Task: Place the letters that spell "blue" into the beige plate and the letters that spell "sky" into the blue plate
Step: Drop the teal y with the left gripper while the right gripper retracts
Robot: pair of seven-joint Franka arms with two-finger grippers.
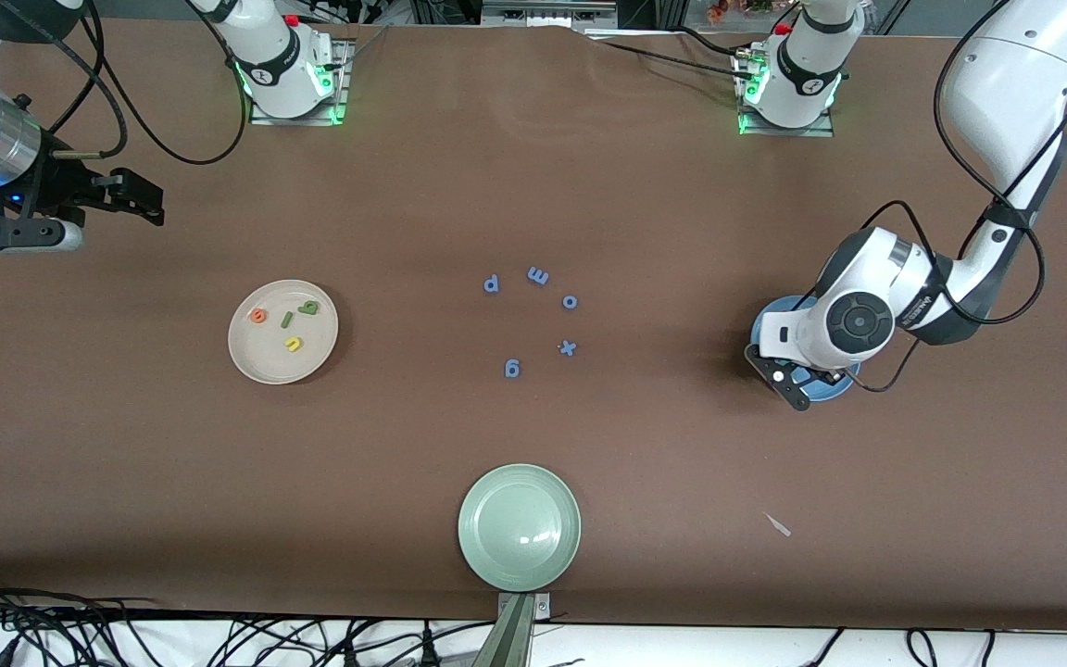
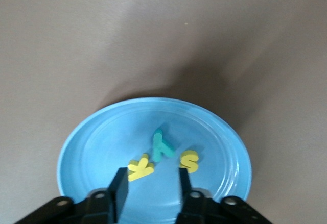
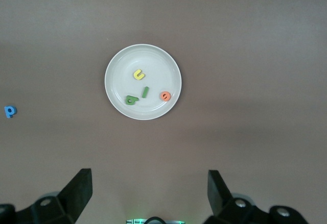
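Note:
The blue plate (image 2: 76, 147) holds the yellow k (image 2: 140, 169), teal y (image 2: 162, 146) and yellow s (image 2: 189, 161). My left gripper (image 2: 150, 175) hangs low over it, open, with nothing between its fingers; the k lies just past one fingertip. In the front view the left hand (image 1: 793, 389) covers most of the blue plate (image 1: 767, 322). The beige plate (image 1: 246, 357) carries the orange e (image 1: 258, 316), dark green l (image 1: 286, 320), green b (image 1: 310, 308) and yellow u (image 1: 293, 345). My right gripper (image 1: 140, 199) waits open at the right arm's end of the table, high above the beige plate (image 3: 117, 86).
Blue letters p (image 1: 491, 284), m (image 1: 538, 275), o (image 1: 570, 301), x (image 1: 568, 347) and g (image 1: 512, 369) lie loose mid-table. A pale green plate (image 1: 520, 526) sits near the front edge. A small pale scrap (image 1: 779, 525) lies nearer the front camera than the blue plate.

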